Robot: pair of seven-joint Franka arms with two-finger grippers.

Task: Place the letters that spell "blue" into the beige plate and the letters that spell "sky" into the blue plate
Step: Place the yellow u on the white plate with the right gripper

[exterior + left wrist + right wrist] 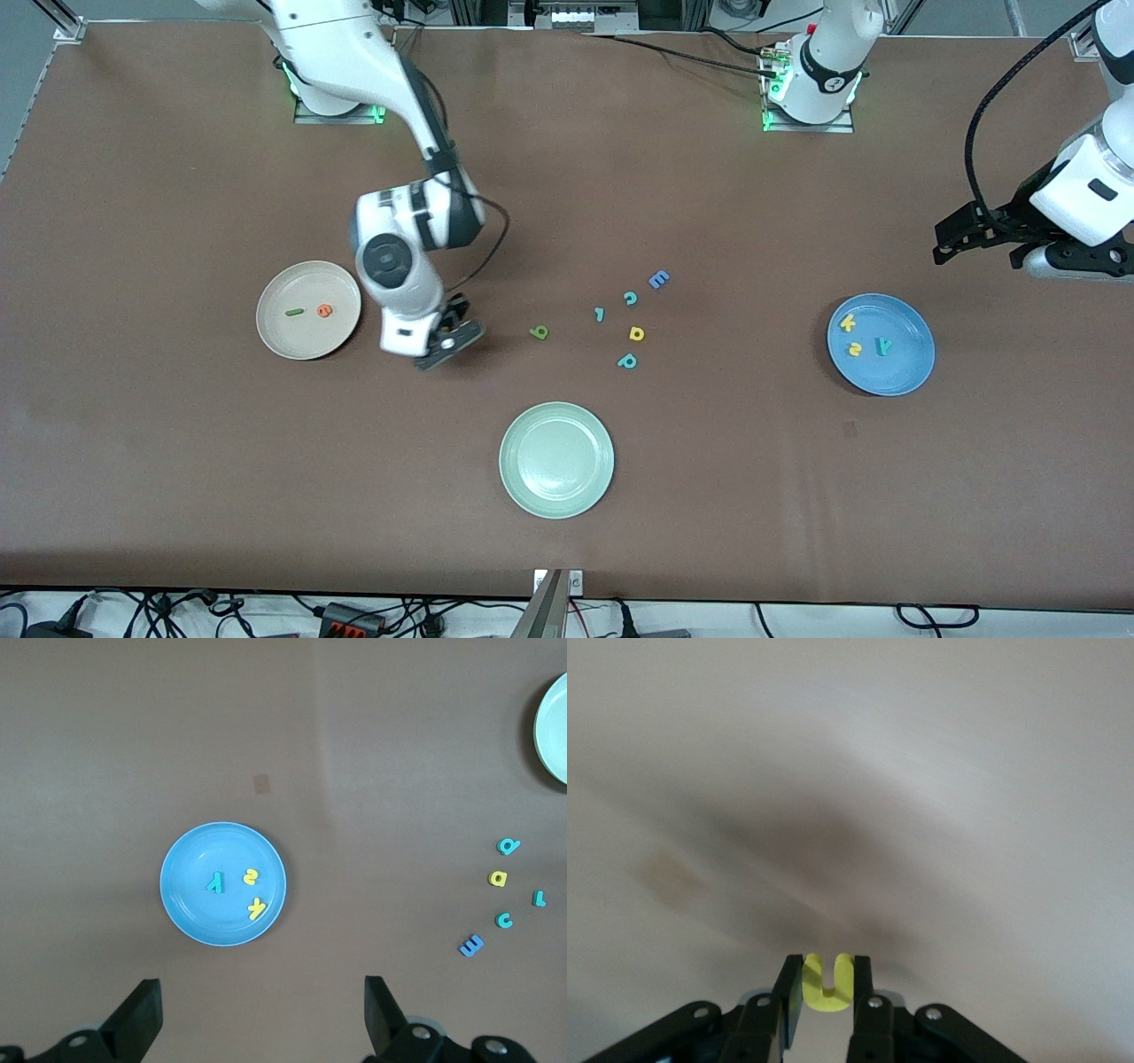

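Note:
My right gripper (447,341) hangs over the table between the beige plate (292,341) and the green "b" (539,332). It is shut on the yellow "u" (827,988), which stands upright between the jaws. In the beige plate lie the dark green "l" (294,312) and the orange "e" (325,310). The blue plate (904,372) holds the yellow "k" (847,323), yellow "s" (853,349) and teal "y" (882,346). My left gripper (979,248) waits open and empty, high over the table beside the blue plate (190,895).
A pale green plate (556,459) sits nearest the front camera. Loose letters lie mid-table: a blue "E" (658,280), teal "c" (630,299), small teal hooked letter (600,314), yellow rounded letter (636,333) and teal "p" (627,361).

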